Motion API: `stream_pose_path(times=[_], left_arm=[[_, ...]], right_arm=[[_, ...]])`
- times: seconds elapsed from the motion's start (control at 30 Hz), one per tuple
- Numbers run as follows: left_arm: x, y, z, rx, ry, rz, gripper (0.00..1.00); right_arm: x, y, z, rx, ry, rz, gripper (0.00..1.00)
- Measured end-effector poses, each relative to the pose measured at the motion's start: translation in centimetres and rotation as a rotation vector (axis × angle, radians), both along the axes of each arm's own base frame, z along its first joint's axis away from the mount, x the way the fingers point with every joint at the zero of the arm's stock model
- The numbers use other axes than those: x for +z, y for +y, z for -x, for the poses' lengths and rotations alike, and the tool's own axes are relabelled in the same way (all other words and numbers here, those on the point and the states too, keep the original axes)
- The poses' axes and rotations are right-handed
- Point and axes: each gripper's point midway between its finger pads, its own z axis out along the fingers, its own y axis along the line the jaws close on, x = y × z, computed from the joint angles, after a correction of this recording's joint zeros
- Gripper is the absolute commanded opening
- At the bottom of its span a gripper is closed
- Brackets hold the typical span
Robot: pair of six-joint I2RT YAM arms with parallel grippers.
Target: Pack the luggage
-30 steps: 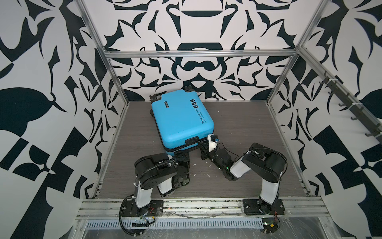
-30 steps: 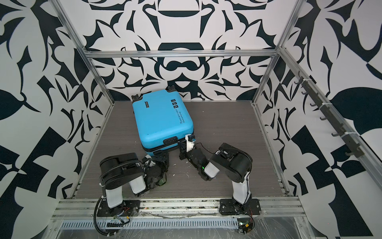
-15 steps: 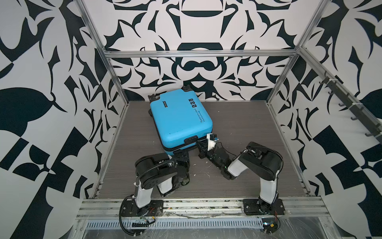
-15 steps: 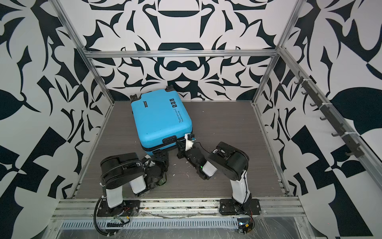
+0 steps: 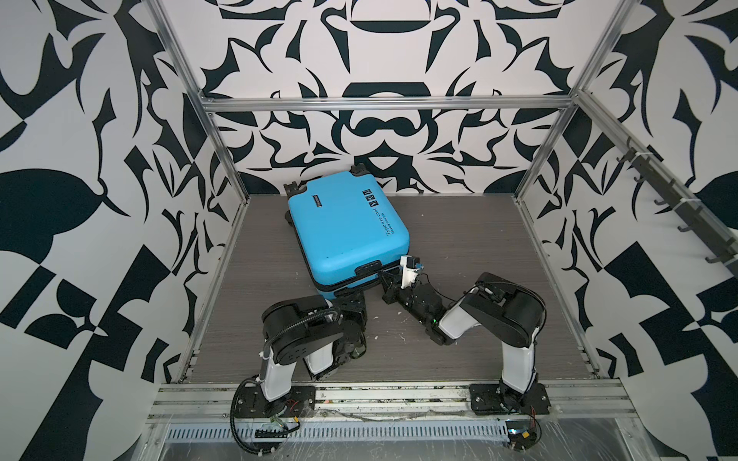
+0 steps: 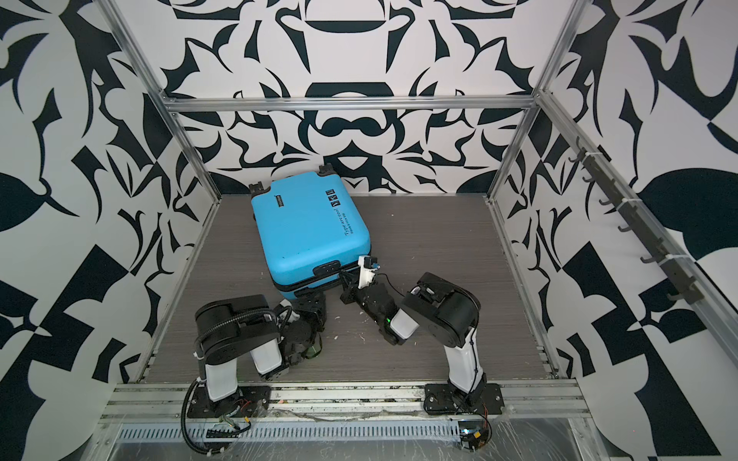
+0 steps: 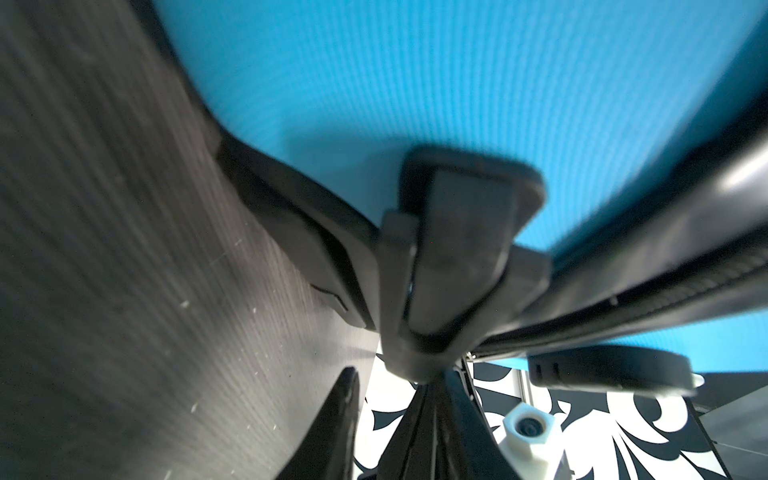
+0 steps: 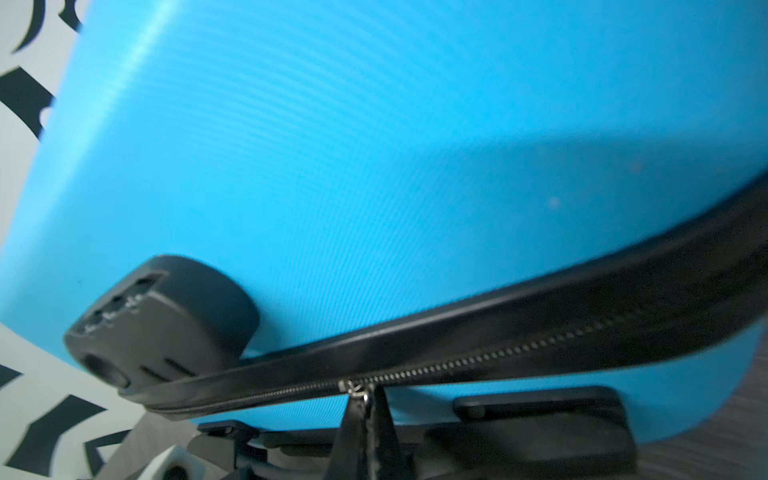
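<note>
Right gripper [image 5: 386, 275] crept in, now pinched tight on zipper pull [image 8: 357, 388]. Luggage [image 5: 345, 231] sits at its 11 o'clock; zipper band [image 8: 540, 332] runs 8 to 2. Left gripper [image 5: 350, 302]: I can't tell.

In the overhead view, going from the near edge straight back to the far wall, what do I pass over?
Near to far: slotted strip → aluminium base rail → grey tabletop → luggage → patterned back wall.
</note>
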Motion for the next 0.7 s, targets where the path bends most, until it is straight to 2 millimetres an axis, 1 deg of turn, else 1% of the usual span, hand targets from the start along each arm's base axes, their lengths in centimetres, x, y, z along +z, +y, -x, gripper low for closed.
stream_pose_path(times=[0.17,0.3,0.53,0.7], left_arm=[[0.0,0.1,0.1,0.001,0.002,0.002,0.31],[0.0,0.1,0.1,0.001,0.001,0.008,0.30],[0.1,0.1,0.1,0.002,0.001,0.015,0.27],[0.1,0.2,0.2,0.003,0.002,0.016,0.22]], right_arm=[[0.1,-0.1,0.0,0.016,0.067,-0.072,0.00],[0.2,-0.2,0.2,0.021,0.101,-0.087,0.00],[0.7,-0.9,0.6,0.009,0.156,-0.006,0.00],[0.5,-2.5,0.1,-0.036,0.178,0.063,0.00]])
